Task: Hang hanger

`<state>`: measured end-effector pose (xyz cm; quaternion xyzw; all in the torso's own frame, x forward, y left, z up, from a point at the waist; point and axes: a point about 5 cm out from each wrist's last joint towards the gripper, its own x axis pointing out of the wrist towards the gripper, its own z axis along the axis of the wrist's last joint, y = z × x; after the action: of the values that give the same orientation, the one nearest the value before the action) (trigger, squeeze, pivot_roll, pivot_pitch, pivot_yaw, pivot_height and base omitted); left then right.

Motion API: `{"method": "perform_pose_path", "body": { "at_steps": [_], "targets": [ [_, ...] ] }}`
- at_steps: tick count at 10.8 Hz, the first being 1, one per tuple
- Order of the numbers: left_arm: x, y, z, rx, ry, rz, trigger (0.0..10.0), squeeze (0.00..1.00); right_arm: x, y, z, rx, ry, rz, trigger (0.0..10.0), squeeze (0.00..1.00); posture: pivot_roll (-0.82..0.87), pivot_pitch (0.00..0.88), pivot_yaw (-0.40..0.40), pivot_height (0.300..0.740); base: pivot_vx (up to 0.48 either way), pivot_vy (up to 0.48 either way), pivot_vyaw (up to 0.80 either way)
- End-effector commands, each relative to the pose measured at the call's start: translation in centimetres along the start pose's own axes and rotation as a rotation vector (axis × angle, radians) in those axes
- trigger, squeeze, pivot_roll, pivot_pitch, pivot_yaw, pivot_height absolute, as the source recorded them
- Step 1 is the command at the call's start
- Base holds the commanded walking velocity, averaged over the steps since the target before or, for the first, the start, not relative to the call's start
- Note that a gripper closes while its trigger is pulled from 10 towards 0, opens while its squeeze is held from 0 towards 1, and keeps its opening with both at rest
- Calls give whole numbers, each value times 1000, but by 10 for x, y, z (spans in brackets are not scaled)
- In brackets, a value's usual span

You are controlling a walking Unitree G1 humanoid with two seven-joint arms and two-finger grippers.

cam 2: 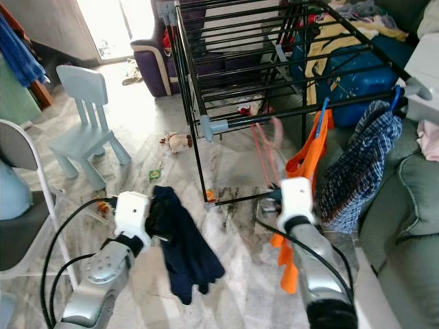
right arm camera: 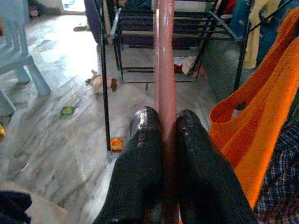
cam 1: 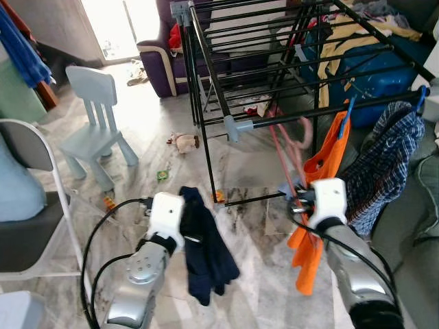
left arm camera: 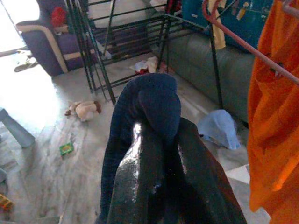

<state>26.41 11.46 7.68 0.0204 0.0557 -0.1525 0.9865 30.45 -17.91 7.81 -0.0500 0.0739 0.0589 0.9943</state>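
A pink hanger (cam 1: 285,154) rises from my right gripper (cam 1: 296,197), which is shut on its bar (right arm camera: 166,70); its hook (cam 1: 305,130) reaches up toward the front rail of the black drying rack (cam 1: 274,68). My left gripper (cam 1: 188,218) is shut on a dark navy garment (cam 1: 206,253) that droops below it; the cloth bunches over the fingers (left arm camera: 140,182). An orange garment (cam 1: 322,199) hangs on a blue hanger (cam 1: 348,113) from the rack's front rail, just right of my right gripper. A plaid shirt (cam 1: 384,164) hangs further right.
A pale blue child's chair (cam 1: 99,123) stands at the left, a grey chair (cam 1: 31,199) nearer me. A stuffed toy (cam 1: 184,142) and small bits lie on the marble floor. A purple armchair (cam 1: 164,58) stands behind the rack, a grey-green sofa (cam 1: 411,226) at right.
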Motion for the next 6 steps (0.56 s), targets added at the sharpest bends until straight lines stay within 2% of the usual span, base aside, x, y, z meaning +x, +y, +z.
{"method": "perform_pose_path", "body": {
  "at_steps": [1,3,6],
  "targets": [
    [-1,6,4,11,-29,30,10000,0,1,7,0,33,21,39,10000,0,-132,0,58,740,-311,0,0],
    [-5,11,2,24,-28,43,10000,0,-5,9,-11,64,85,30,10000,0,-131,0,59,740,-328,0,0],
    [-12,35,8,47,-47,131,10000,0,-6,-1,4,14,9,-6,10000,0,-127,0,43,740,-349,0,0]
  ]
}}
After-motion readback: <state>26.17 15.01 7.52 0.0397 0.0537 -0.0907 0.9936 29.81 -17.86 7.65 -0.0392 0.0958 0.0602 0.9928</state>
